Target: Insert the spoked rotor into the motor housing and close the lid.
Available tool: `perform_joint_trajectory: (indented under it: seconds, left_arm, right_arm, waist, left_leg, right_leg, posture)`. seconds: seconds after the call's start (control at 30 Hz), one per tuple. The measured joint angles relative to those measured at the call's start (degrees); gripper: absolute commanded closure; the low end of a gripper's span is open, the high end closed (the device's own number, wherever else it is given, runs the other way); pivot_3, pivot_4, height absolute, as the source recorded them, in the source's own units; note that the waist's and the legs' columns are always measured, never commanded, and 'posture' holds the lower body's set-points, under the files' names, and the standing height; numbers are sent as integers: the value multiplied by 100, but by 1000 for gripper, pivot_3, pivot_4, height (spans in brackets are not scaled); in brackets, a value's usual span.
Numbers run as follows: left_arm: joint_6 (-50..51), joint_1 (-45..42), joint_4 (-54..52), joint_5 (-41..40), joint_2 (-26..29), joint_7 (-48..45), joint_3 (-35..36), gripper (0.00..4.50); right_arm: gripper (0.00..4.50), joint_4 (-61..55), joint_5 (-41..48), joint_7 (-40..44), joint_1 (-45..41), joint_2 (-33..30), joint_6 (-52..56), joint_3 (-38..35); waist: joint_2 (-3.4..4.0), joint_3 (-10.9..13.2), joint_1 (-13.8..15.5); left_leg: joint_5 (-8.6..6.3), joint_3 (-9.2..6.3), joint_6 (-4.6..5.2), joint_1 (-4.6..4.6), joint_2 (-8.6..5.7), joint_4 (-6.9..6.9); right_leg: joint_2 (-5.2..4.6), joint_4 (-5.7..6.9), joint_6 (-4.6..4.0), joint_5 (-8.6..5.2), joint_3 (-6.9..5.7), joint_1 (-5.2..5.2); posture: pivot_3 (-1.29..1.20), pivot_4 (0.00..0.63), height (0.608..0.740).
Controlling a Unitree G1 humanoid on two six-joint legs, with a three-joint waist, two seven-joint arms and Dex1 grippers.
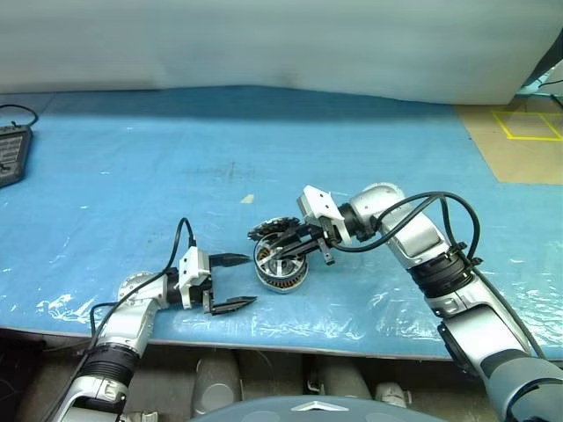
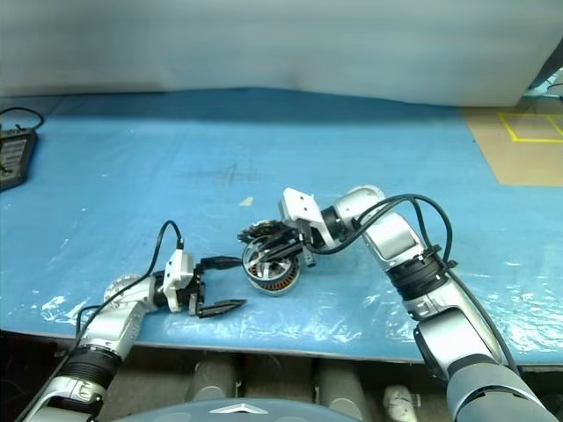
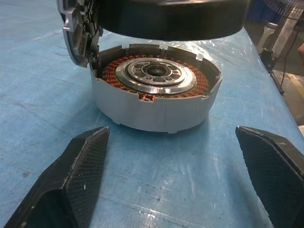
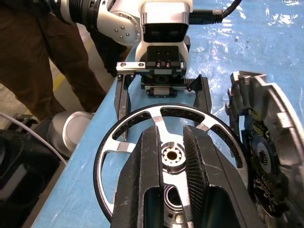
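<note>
The right gripper [image 4: 170,156] is closed on the spoked rotor [image 4: 167,156], its two black fingers [image 4: 142,166] pinching the shiny hub from either side. The right wrist view shows this grip plainly: silver spokes fan out from the hub to the dark rim. Beside the rotor in that view stands the lid [image 4: 263,147], tipped up on edge, its toothed rim and inner face showing.

The left wrist view looks at the same spot from the other side. There the rotor's dark rim hangs just above the motor housing [image 3: 154,102], not yet seated in it. The housing sits on the blue table cover [image 1: 132,193], with a ring of copper windings inside around a central silver hub. The lid rises from the housing's edge.

The left gripper [image 1: 233,281] has its fingers spread wide, holding nothing, near the housing and pointing at it. Head views show both arms meeting around the housing near the table's front edge.
</note>
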Motion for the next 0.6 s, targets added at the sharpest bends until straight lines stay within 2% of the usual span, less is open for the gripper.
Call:
perform_joint_trajectory:
  seconds: [0.6]
  left_arm:
    - [-175,-88,195,-8,-32,-133,0,0]
  right_arm:
    - [4226,174,-153,-172,23,10,-197,42]
  waist:
    - [1,-1,0]
  left_leg:
    - [0,0,-1,1,0,1]
  right_leg:
    - [0,0,0,0,0,1]
  posture:
    - [0,150,740]
